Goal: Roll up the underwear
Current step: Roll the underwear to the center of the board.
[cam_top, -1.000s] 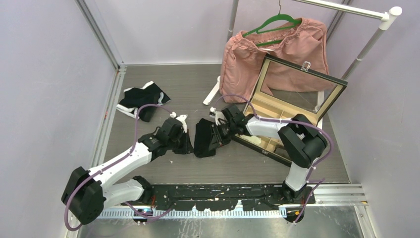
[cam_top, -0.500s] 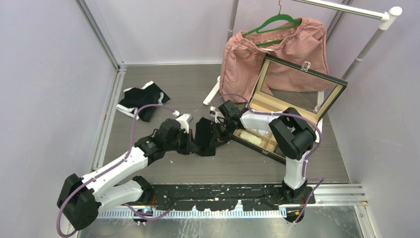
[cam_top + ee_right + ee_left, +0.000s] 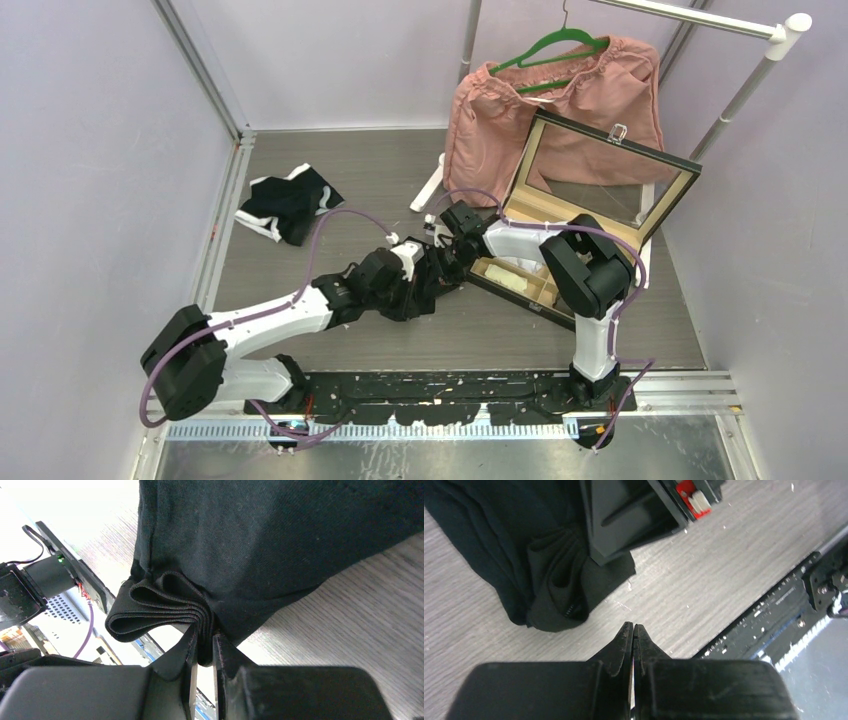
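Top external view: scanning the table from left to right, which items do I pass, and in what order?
black-and-white underwear → black underwear mid-table → open box. The pink garment overlaps the box's span, so it is left out.

1 high rear view facing down, 2 wrist views close, sharing underwear [image 3: 280, 535]
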Motion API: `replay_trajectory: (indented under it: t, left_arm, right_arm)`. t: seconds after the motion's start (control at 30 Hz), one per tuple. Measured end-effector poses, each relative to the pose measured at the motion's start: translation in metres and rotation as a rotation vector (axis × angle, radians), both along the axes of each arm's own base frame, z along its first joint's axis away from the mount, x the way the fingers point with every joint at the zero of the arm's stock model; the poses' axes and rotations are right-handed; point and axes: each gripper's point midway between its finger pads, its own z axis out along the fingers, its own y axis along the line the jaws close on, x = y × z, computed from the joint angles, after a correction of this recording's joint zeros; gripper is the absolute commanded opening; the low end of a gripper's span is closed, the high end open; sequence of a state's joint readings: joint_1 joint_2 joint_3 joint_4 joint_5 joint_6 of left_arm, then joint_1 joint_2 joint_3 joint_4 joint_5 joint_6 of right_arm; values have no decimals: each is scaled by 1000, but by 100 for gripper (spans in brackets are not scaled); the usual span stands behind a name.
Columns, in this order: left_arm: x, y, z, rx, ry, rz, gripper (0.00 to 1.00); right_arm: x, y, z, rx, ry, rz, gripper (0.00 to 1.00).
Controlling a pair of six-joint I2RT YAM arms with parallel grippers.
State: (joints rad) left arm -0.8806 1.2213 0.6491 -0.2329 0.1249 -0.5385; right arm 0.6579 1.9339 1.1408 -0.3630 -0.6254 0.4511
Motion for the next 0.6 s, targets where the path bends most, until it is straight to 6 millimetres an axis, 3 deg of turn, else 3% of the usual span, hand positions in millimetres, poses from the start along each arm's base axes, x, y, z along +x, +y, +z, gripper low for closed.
replay_trajectory:
  t: [0.27, 0.6]
  left_arm:
    - [26, 11, -17, 93, -66, 117, 1]
    - [56, 33, -17, 140, -128, 278, 1]
  right_arm:
    - [0, 0, 0, 0, 2, 0, 9]
    - [0, 0, 0, -1, 3, 0, 13]
